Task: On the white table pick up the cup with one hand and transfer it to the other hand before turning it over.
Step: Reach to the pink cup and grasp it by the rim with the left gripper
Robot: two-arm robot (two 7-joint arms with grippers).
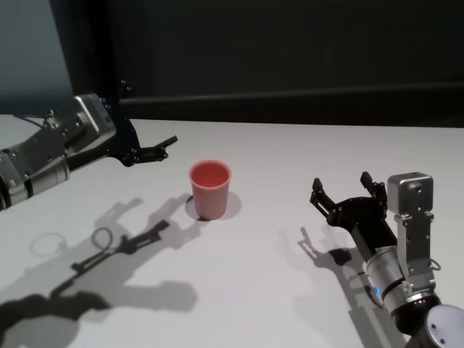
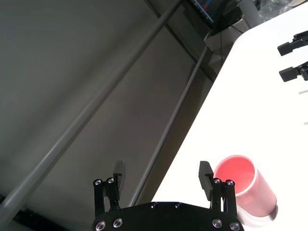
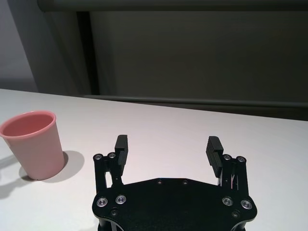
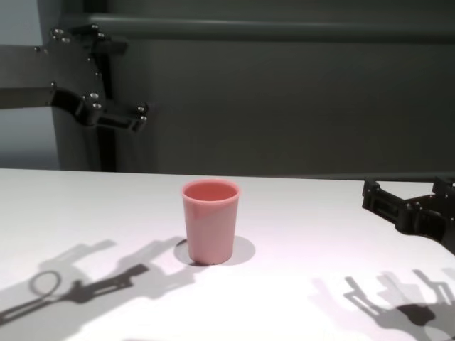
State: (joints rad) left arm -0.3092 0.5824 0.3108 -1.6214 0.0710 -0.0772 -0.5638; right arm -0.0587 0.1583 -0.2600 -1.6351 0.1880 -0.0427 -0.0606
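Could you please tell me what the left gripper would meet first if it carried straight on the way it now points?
Probably nothing: the left gripper, jaws open, points past the cup, above its far side. Depth is uncertain.

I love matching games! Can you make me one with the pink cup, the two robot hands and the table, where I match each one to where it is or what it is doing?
Things:
1. the cup
2. the left gripper
3. the right gripper
4. the white table

Places or states:
A. open, held up in the air to the left of the cup
B. flat and white, with shadows of the arms on it
C. standing upright with its open end up, nothing touching it
D. open, low over the table to the right of the cup

Right pairs: 1-C, 2-A, 3-D, 4-B
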